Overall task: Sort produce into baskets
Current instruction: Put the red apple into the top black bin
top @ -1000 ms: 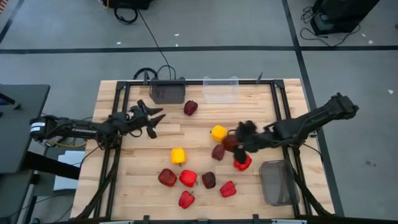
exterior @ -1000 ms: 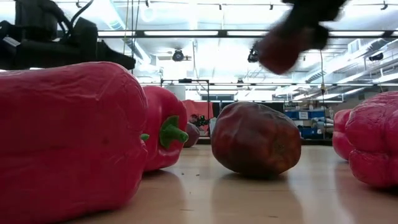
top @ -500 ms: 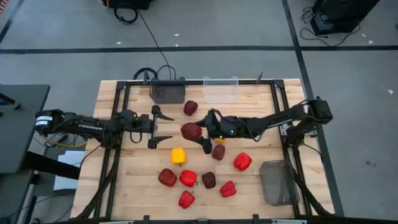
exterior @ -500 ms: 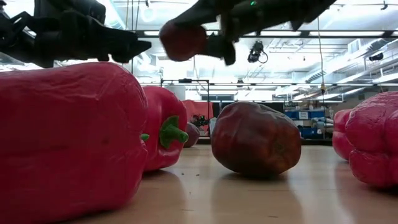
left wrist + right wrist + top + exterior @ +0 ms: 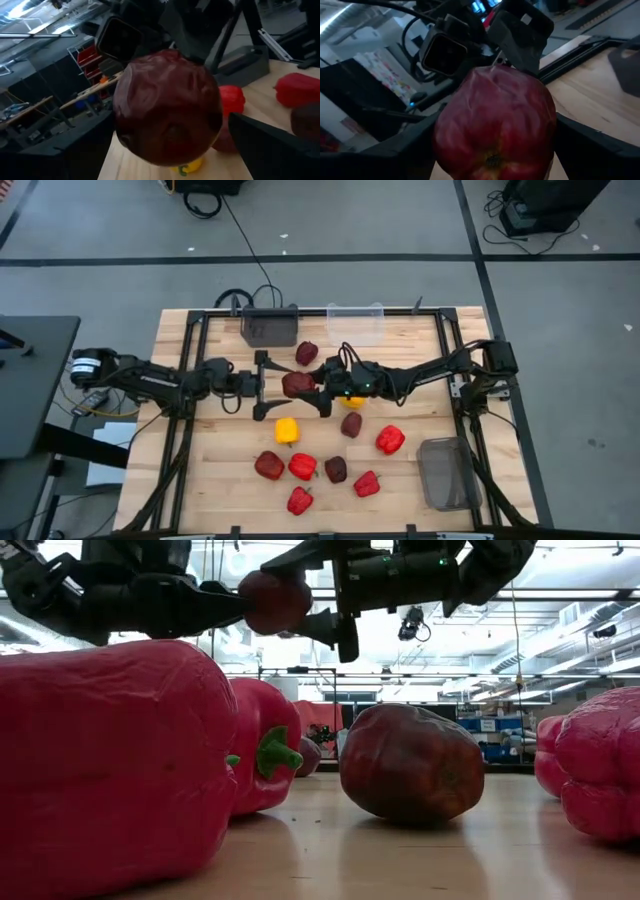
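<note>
High view, from left to right: the left gripper [image 5: 268,387] reaches in over the table's middle with its fingers spread wide on either side of a dark red fruit [image 5: 297,385]. That fruit hangs above the wood, clamped in the right gripper [image 5: 318,388], which meets the left one there.

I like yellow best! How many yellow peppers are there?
2. One yellow pepper lies alone mid-table; the other yellow pepper peeks out from under the right arm. More could be hidden under the arms.
</note>
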{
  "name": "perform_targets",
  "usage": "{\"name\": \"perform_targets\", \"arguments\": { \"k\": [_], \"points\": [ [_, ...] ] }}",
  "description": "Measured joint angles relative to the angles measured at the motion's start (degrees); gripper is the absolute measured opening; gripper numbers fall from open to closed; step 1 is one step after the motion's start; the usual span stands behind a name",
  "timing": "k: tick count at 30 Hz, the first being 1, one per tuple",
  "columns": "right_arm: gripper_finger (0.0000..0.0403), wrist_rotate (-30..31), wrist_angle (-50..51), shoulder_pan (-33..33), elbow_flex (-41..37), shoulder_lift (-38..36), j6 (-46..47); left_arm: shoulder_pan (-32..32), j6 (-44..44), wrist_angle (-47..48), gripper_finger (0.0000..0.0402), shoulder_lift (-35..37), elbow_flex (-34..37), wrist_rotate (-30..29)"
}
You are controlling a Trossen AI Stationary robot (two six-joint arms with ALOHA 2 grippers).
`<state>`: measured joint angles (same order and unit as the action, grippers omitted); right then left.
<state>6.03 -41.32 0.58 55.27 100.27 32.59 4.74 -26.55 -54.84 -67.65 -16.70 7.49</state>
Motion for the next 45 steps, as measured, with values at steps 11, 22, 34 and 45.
{"name": "perform_targets", "arguments": {
  "k": [11, 22, 34, 45],
  "points": [
    [0.0364, 1.6, -0.8, 0.2, 0.0, 0.0, -0.1, 0.1, 4.2, -3.3, 0.0391, -7.0, -4.5, -1.3],
    [0.0370, 9.3, 8.6, -0.1, 0.2, -1.9, -5.6, 1.8, 9.1, 5.3, 0.0329, -2.5, -4.8, -17.8],
    [0.0370, 18.0, 23.4, -4.3, 0.0, -2.0, -2.3, 23.1, 18.0, 46.2, 0.0355, 5.1, -14.9, -24.2],
    [0.0370, 16.1, 26.9, -8.1, 0.0, -2.0, -4.5, 39.5, 18.2, 57.7, 0.0363, -4.2, -23.1, -15.8]
  ]
}}
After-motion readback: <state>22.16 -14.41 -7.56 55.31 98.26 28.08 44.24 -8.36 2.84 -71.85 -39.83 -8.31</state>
